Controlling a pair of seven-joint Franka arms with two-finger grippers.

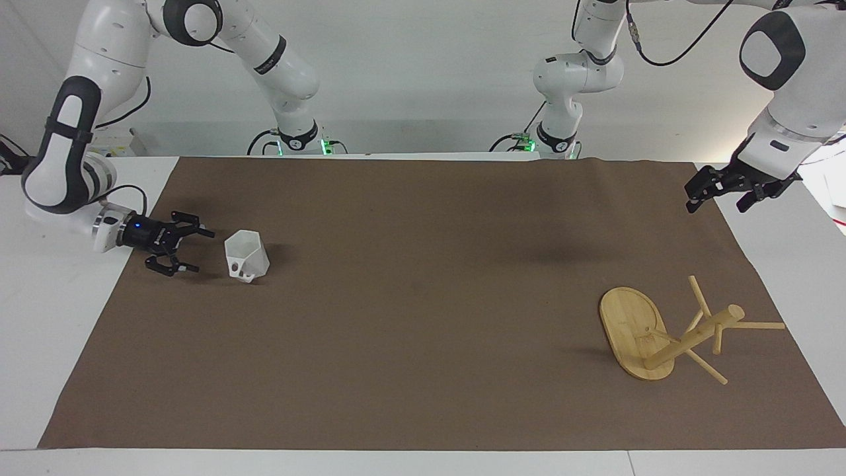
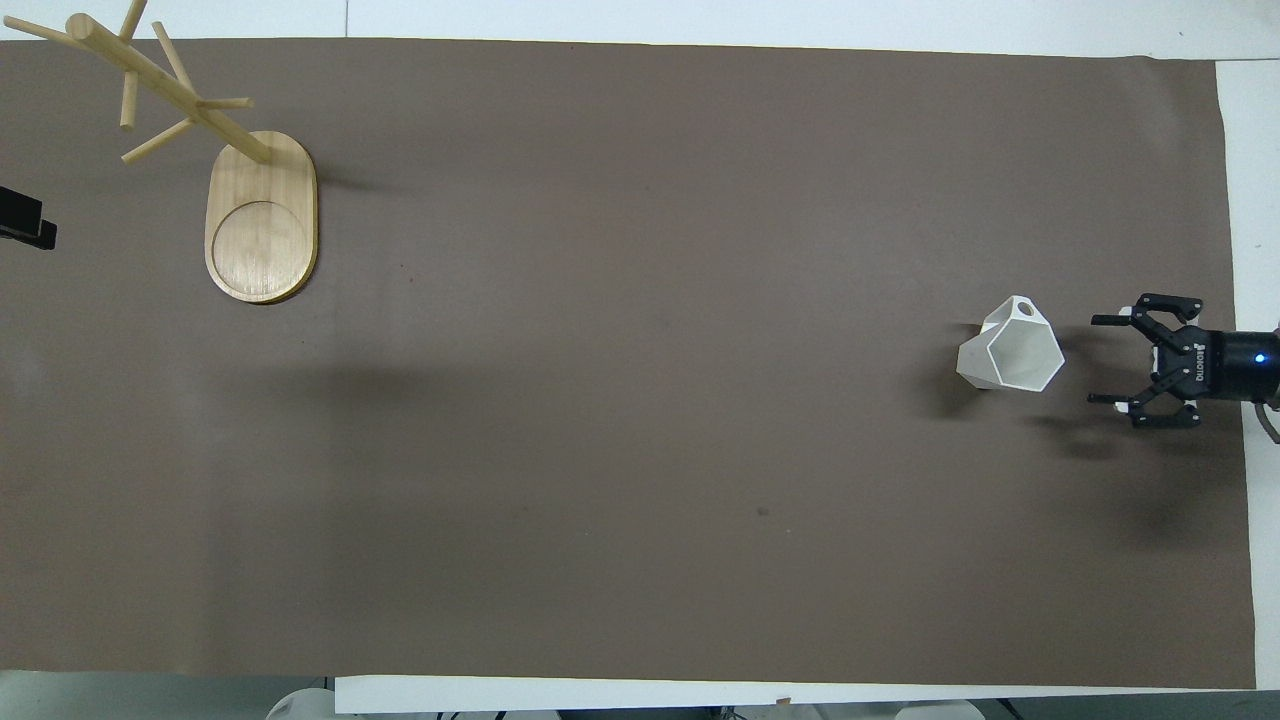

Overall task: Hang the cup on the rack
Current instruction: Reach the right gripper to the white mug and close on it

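The white faceted cup [image 1: 246, 254] [image 2: 1010, 350] stands mouth up on the brown mat toward the right arm's end of the table, with its handle on the side farther from the robots. My right gripper [image 1: 201, 251] [image 2: 1092, 360] is open, low over the mat and level with the cup. It points at the cup from the right arm's end, a short gap away, and does not touch it. The bamboo rack [image 1: 691, 337] [image 2: 170, 90] stands on its oval base [image 1: 631, 327] [image 2: 260, 230] toward the left arm's end. My left gripper [image 1: 714, 206] waits open and empty above the mat's edge there.
The brown mat [image 1: 423, 317] [image 2: 640, 400] covers most of the white table. Only a black tip of the left gripper [image 2: 25, 225] shows at the edge of the overhead view. Nothing else lies on the mat.
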